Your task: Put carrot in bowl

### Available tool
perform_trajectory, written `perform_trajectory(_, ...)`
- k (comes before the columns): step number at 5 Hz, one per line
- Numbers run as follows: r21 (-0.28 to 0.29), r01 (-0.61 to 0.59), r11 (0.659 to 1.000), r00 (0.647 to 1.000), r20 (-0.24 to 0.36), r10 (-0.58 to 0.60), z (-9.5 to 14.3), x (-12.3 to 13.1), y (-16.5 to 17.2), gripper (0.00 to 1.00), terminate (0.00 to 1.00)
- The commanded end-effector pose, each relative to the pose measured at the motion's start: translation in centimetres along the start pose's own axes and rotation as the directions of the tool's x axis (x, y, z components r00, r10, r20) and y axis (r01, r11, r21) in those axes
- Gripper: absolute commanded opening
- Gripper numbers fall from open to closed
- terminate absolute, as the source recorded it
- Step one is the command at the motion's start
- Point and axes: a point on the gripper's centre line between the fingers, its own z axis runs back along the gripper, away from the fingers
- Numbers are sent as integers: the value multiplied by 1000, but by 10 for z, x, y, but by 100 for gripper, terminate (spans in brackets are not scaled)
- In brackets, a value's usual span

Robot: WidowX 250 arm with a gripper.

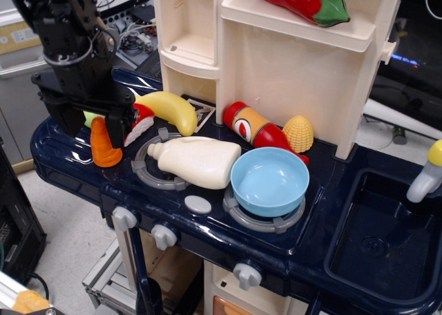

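The orange ridged carrot (104,146) stands upright at the left end of the dark blue toy stove top (207,222). My black gripper (93,127) hangs directly over it, open, with one finger (68,119) on its left and the other (121,125) on its right; the carrot's tip is between them. Whether the fingers touch it I cannot tell. The light blue bowl (269,181) sits empty on the right burner, well to the right of the gripper.
A cream bottle (195,160) lies on the left burner between carrot and bowl. A yellow banana (169,108), a red-and-white piece (142,119), a red-orange bottle (255,128) and yellow corn (298,133) lie behind. The cream shelf unit (276,59) rises at the back; a sink (383,232) is at right.
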Motion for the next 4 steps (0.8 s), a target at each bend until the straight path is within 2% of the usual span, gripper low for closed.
perform_trajectory(1,-2,-13,1000,994,110,13,-2,5,1,0,0)
perform_trajectory(3,13,-26,1000,991,134,24,-2,4,0,0,0)
perform_trajectory(4,47,-26,999,993,119,20,11,9,3,0,0)
